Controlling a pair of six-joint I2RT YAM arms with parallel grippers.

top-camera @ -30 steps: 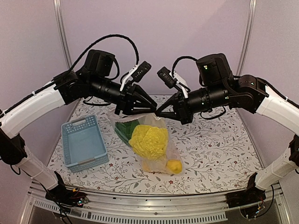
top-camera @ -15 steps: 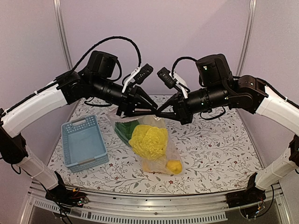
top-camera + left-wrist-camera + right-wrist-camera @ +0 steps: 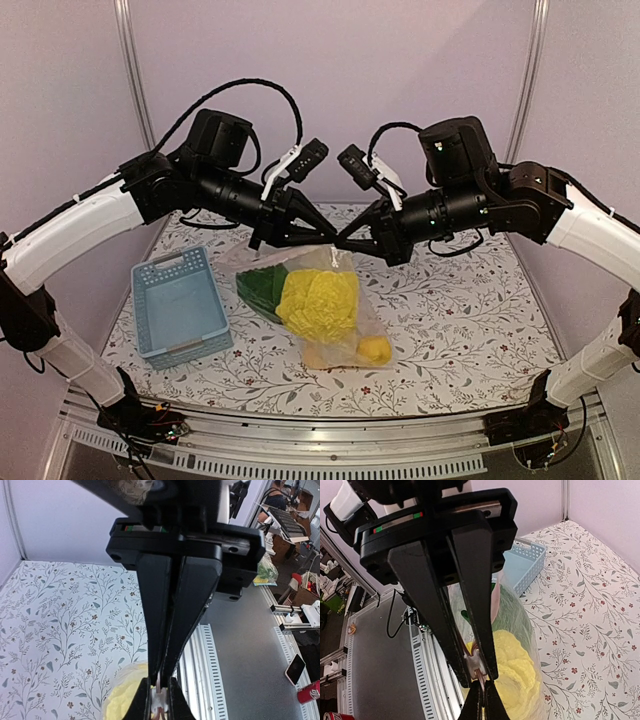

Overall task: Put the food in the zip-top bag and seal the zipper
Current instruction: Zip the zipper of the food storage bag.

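We see the left end effector [image 3: 326,238] and the right end effector [image 3: 342,243] meeting tip to tip above the middle of the flower-patterned surface [image 3: 470,300]. Both are clenched on the upper edge of the clear zip-top bag [image 3: 343,264].

In the left wrist view, the 2 fingers of the left end effector [image 3: 160,682] lie pressed together, with a sliver of pale film caught at their tips. In the right wrist view, the right end effector [image 3: 480,676] is closed just as tightly on the same edge. We cannot make out the zipper strip itself, nor whether it is sealed.

From the pinch, the bag slopes down toward the near side, and its lower part rests on the surface. Inside it we see 4 pieces of food. The pale-yellow napa cabbage [image 3: 318,303] fills the middle. The dark-green bok choy [image 3: 260,288] lies against the cabbage's left side. The round yellow fruit [image 3: 375,350] sits at the near bottom corner, with an orange-tan piece beside it.

The light-blue slotted basket [image 3: 180,305] stands on the surface to the left of the bag, apart from it.
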